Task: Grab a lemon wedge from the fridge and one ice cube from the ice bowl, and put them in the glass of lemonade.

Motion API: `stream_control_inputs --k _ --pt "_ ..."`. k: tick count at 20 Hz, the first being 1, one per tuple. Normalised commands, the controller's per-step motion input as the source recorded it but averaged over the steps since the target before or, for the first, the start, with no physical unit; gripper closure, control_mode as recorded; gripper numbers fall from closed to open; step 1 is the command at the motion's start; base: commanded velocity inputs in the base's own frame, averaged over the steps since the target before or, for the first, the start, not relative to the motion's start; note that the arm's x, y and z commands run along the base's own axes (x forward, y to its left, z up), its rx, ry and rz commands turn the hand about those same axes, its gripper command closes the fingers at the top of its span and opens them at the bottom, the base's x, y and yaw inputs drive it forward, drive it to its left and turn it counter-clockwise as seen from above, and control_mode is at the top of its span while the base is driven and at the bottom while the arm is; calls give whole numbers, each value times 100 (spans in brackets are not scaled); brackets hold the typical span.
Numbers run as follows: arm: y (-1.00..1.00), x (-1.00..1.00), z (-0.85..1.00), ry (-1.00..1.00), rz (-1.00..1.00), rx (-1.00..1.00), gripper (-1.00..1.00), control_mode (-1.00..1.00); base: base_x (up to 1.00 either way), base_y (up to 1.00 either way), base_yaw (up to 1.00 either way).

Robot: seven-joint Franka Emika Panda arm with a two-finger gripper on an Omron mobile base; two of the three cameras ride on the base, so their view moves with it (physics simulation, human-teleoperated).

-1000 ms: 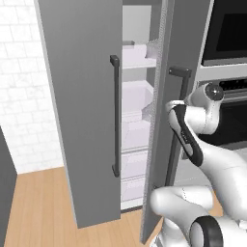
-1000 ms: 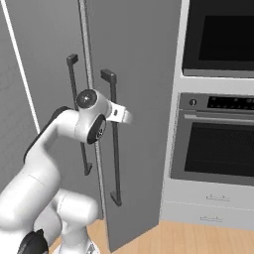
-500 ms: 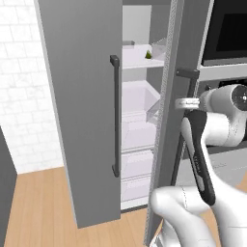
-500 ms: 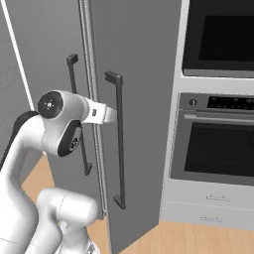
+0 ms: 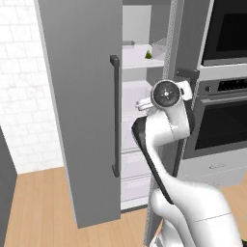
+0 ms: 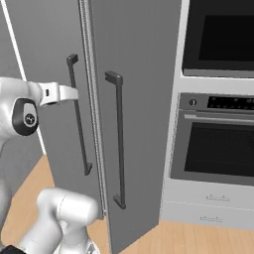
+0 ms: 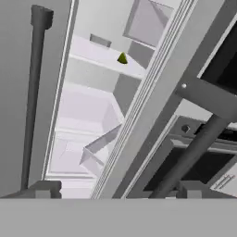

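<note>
In the left base view the fridge (image 5: 91,111) stands with its right door swung out toward the camera, and the gap shows white shelves (image 5: 140,65) inside; the lemon wedge (image 5: 148,55) sits on an upper shelf, a small yellow-green shape near the right door's edge; the right base view looks at the same fridge (image 6: 134,99) from the other side and shows the grey door fronts with their two dark bar handles (image 6: 117,139), while the interior stays hidden there; that view also takes in the black oven (image 6: 218,144) to the right of the fridge, with the arm's white wrist reaching toward the opening between the doors; the hand view looks into the fridge through the gap, with one dark handle (image 7: 32,97) on its left and another crossing on its right; the lemon wedge (image 7: 122,58) rests there on a white shelf with its pointed tip toward the top of that view, its long axis running the same way; the gripper's fingertips are not clearly visible, so I cannot tell whether they are parted or closed.
</note>
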Motion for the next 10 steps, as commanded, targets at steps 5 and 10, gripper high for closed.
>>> stream_control_inputs --k 5,10 --pt "23 100 -33 43 -20 -43 -100 -100 0 0 0" --pt "0 89 -29 25 -21 -33 -100 -100 0 0 0"
